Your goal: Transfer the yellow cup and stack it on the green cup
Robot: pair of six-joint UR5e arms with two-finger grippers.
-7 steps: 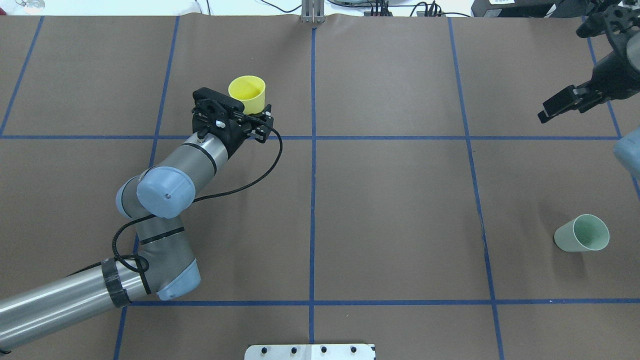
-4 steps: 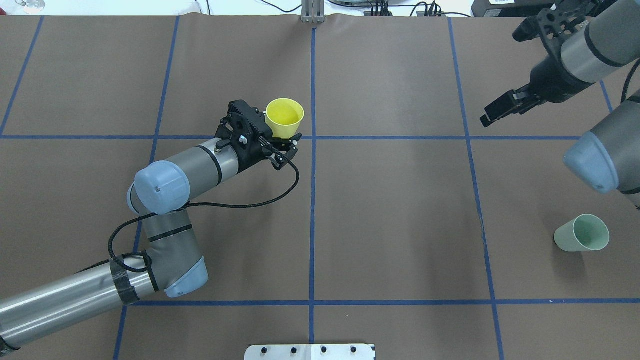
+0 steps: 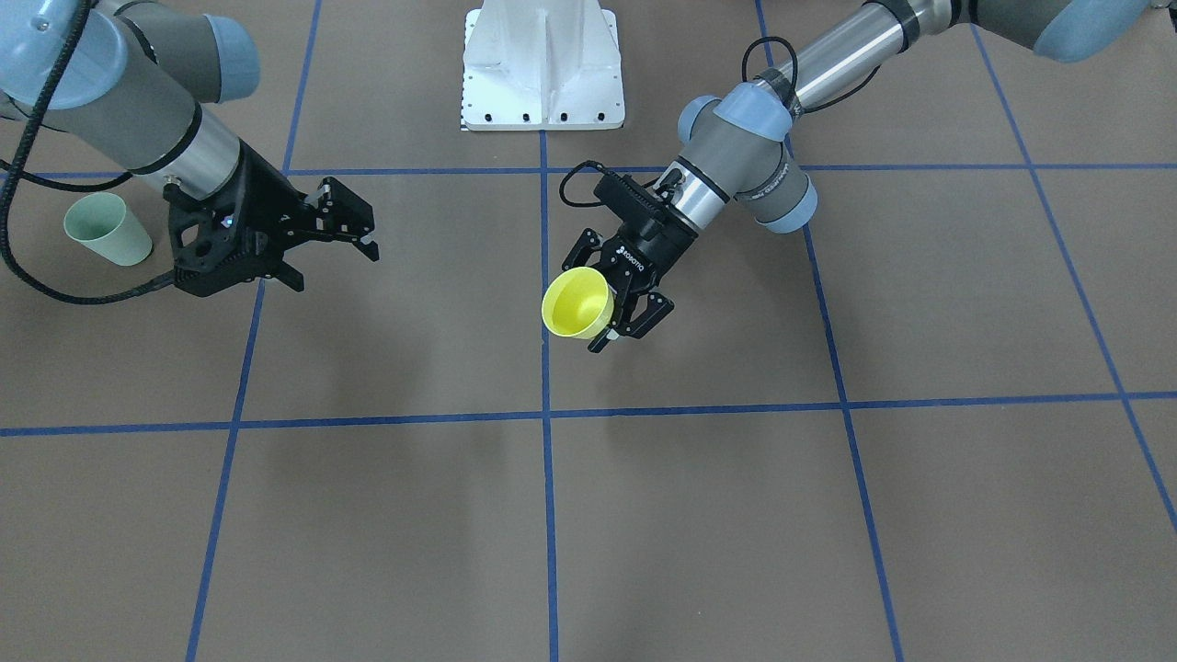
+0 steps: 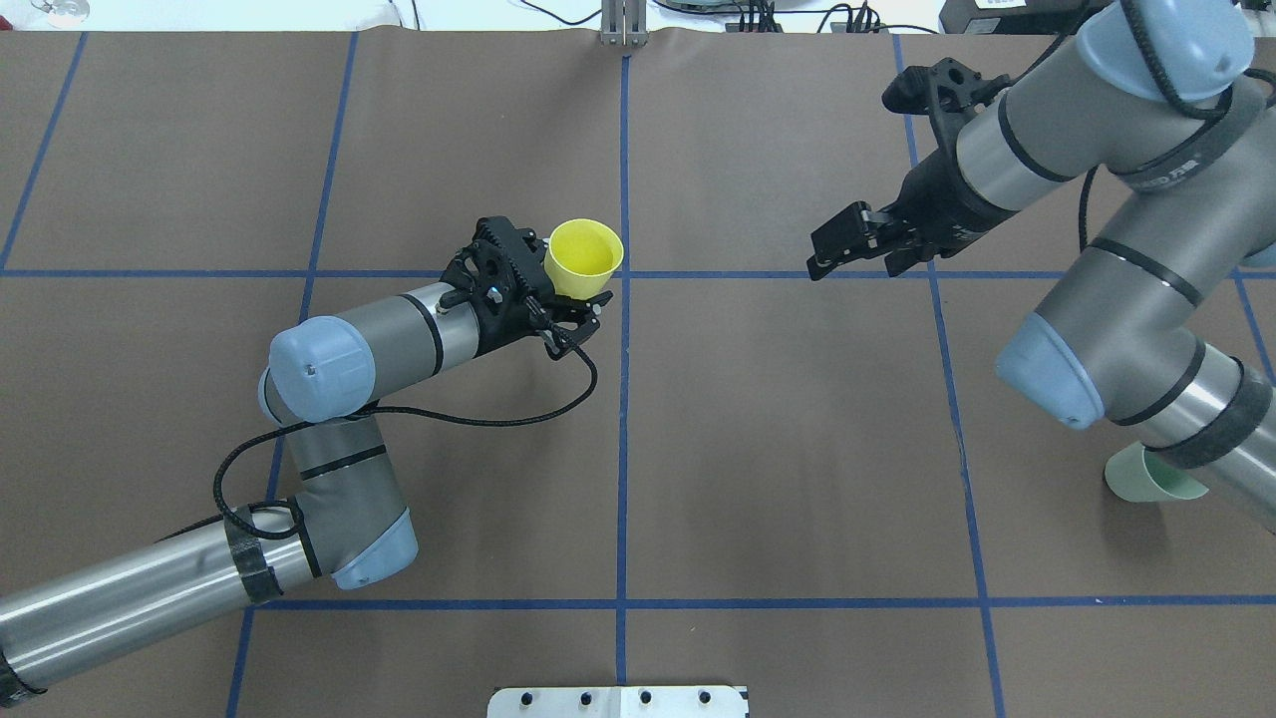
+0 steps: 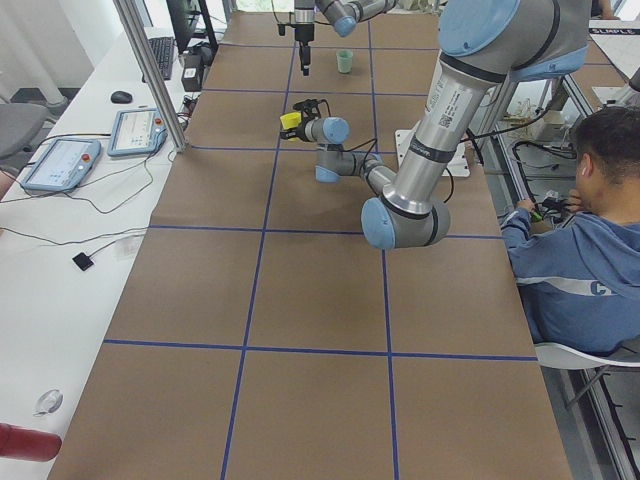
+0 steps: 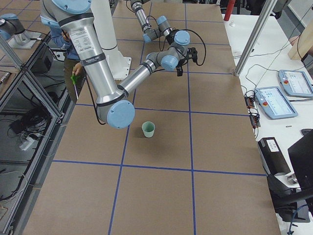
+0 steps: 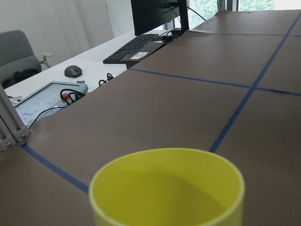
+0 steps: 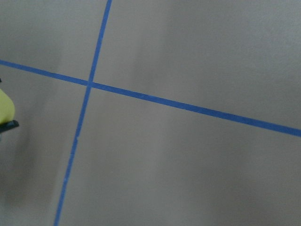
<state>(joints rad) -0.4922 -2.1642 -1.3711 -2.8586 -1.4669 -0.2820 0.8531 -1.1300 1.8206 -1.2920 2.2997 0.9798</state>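
Observation:
The yellow cup (image 4: 584,253) is tilted and held off the table in my left gripper (image 4: 570,302), which is shut on its lower body near the middle tape line. It also shows in the front view (image 3: 577,303) and fills the bottom of the left wrist view (image 7: 167,188). The green cup (image 3: 106,230) stands upright on the table at my right side. In the overhead view the green cup (image 4: 1141,486) is partly hidden by my right arm. My right gripper (image 4: 847,247) is open and empty, above the table, well apart from both cups.
The white robot base plate (image 3: 542,64) sits at the table's near middle edge. Blue tape lines grid the brown table (image 4: 778,419). A seated operator (image 5: 580,260) is beside the table; tablets and a keyboard (image 7: 134,47) lie on the far white bench.
My left gripper has carried the yellow cup to the right, toward the centre line. My right arm has swung in leftward from the right edge and now covers part of the green cup.

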